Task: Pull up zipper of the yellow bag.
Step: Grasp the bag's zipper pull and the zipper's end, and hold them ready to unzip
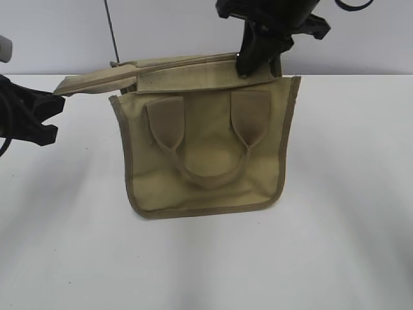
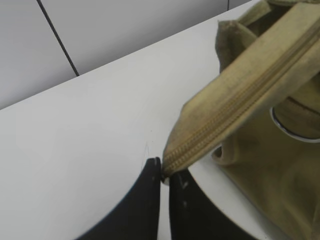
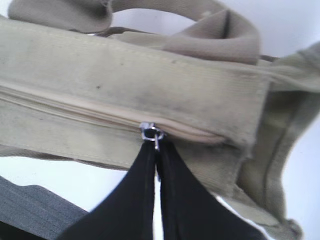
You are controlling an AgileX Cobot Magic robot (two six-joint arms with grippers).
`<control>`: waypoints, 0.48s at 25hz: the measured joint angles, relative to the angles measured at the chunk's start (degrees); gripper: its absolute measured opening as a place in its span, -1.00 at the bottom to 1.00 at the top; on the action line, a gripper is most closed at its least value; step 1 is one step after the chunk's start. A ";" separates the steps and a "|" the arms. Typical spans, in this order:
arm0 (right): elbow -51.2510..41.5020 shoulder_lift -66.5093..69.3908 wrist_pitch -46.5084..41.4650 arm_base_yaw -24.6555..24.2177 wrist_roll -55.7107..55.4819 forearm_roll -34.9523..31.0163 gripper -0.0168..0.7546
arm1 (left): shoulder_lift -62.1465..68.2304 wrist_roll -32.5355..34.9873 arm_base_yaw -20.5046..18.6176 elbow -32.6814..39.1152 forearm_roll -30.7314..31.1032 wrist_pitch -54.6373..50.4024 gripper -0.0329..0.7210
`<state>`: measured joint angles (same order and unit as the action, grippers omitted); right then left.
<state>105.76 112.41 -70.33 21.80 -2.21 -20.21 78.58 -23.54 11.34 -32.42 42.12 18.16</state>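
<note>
Two grippers on the job: we see the left gripper [image 2: 164,172] clamped tight on the zipper [image 2: 240,102] tape's end at 9 o'clock of the yellow bag [image 1: 206,155], and the right gripper [image 3: 157,145] pinching the metal pull tab [image 3: 151,134] near 1 o'clock.

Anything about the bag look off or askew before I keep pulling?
Nothing damaged. The zipper strip sticks out past the yellow bag's left edge, stretched taut: the left gripper pinches its end. The right gripper is shut on the metal pull tab near the right end.
</note>
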 joint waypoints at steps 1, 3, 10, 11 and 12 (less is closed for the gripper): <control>0.00 -0.28 -0.05 -0.22 0.00 0.90 -0.99 | 0.00 0.00 0.00 0.00 -0.03 0.00 -0.89; 0.00 -0.51 -0.12 -0.68 0.06 2.31 -0.99 | 0.00 0.00 0.00 0.00 -0.07 -0.01 -0.89; 0.00 -0.78 -0.12 -0.76 0.52 6.12 -0.99 | 0.00 0.00 0.00 0.00 -0.07 0.48 -0.89; 0.00 -0.90 -0.12 -0.76 0.78 6.36 -0.99 | 0.00 0.00 0.00 0.00 -0.07 0.60 -0.89; -0.05 -0.96 -0.12 -0.76 1.04 6.41 -0.99 | 0.00 0.00 0.00 0.00 -0.07 0.72 -0.89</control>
<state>105.70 111.46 -70.45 21.04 -1.16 -13.80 78.58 -23.54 11.34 -32.42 42.05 18.87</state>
